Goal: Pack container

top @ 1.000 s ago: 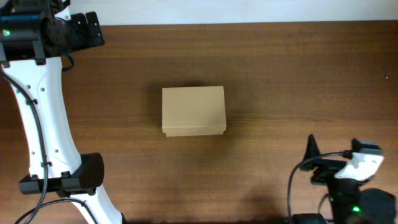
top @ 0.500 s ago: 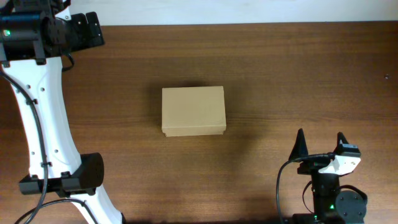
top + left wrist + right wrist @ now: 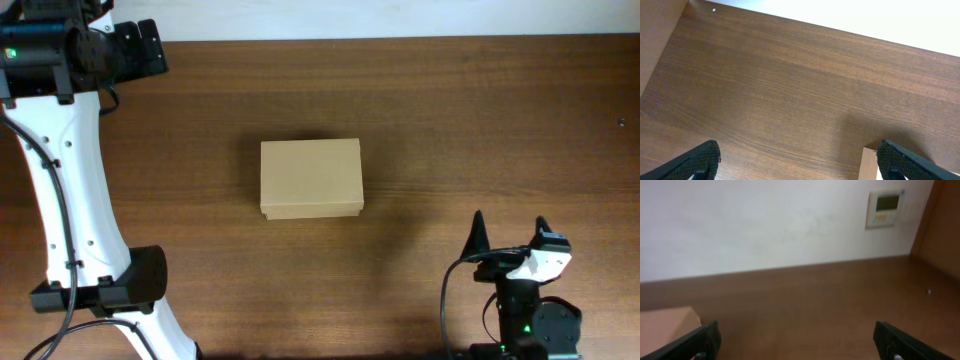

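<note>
The container (image 3: 310, 178), a plain tan cardboard box with its lid down, sits in the middle of the table. My left gripper (image 3: 150, 47) is at the far left corner, well away from the box, open and empty. The left wrist view shows its fingertips (image 3: 700, 159) wide apart and a corner of the container (image 3: 869, 164) at the lower right. My right gripper (image 3: 508, 235) is near the front edge, right of the box, open with nothing between its fingers. In the right wrist view the container (image 3: 665, 324) lies at the lower left, beyond the open gripper (image 3: 802, 342).
The brown wooden table (image 3: 480, 110) meets a white wall at the back. A small wall panel (image 3: 885, 207) hangs above the table's far edge. The white left arm (image 3: 70, 180) runs along the left side.
My right gripper has swung left along the front edge and turned a little, still open. The left arm and the container have not moved.
</note>
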Tool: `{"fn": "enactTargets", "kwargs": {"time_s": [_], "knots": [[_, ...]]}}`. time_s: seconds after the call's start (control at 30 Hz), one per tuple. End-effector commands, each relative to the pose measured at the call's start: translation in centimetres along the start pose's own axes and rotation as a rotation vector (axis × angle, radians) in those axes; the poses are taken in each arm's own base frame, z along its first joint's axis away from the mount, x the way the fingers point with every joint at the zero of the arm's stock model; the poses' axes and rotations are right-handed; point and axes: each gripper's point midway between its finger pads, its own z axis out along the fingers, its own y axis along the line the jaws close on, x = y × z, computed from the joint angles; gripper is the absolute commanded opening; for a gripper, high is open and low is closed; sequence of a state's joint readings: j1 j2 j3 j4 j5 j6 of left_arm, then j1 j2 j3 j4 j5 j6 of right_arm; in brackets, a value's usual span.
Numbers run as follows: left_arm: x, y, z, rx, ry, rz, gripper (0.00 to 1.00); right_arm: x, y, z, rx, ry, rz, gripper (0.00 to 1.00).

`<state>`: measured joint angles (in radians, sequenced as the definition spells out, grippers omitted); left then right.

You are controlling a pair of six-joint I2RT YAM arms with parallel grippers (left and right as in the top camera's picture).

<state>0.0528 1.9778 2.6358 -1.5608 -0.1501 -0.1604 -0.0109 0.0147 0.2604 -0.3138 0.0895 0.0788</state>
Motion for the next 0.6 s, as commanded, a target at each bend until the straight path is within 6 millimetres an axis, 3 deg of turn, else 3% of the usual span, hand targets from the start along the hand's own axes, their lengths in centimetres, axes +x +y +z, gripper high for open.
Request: {"fn": "enactTargets", "kwargs": {"time_s": [0.0,0.43,0.57], "knots": [[-0.3,0.3,-0.6,-0.004,-0.017,0.0,1.0,2.4,-0.4,0.5,0.019,0.047,-0.001,0.99],[-0.3,0.3,-0.6,-0.004,-0.017,0.0,1.0,7.4,-0.7,1.4,0.028,0.156,-0.011,0.99],[-0.3,0.3,-0.6,-0.004,-0.017,0.0,1.0,7.5,-0.7,1.5,0.028,0.153,-0.011,0.99]]}}
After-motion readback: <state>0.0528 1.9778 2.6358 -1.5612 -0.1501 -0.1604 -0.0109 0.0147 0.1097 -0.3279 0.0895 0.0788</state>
